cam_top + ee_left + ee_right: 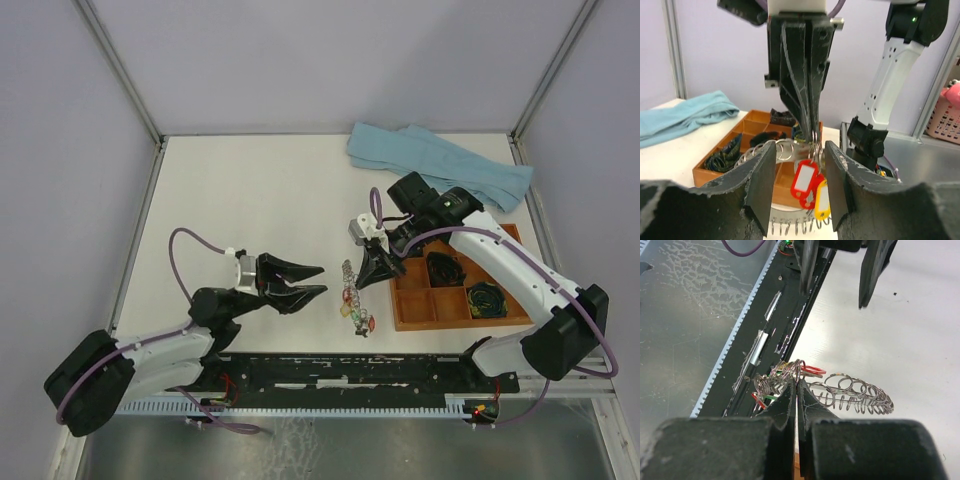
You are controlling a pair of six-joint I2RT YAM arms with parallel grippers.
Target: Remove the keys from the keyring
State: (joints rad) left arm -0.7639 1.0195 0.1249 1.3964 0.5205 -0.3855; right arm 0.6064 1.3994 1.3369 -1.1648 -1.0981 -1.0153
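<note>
1. We see a white counter point(250, 190) carrying everything, with both arm bases at its near edge.
2. A light blue cloth point(440, 165) lies crumpled at the far right of the counter.
3. A wooden compartment tray point(415, 305) sits on the right side, and dark coiled bundles point(487, 298) fill some of its compartments.
4. The left claw point(324, 280) has its jaws spread and holds nothing. It points at the keyring from the left, near it but apart.
5. The right claw point(796, 385) points down just left of the tray, its fingers pressed together and pinching the keyring at the top.
6. The keyring point(860, 395), silvery and fringed with small wire loops, hangs from that pinch between the two claws. Its lower loops hang above the counter.
7. The key tags point(802, 182), red and yellow, dangle from the ring just below the right claw's tips.
</note>
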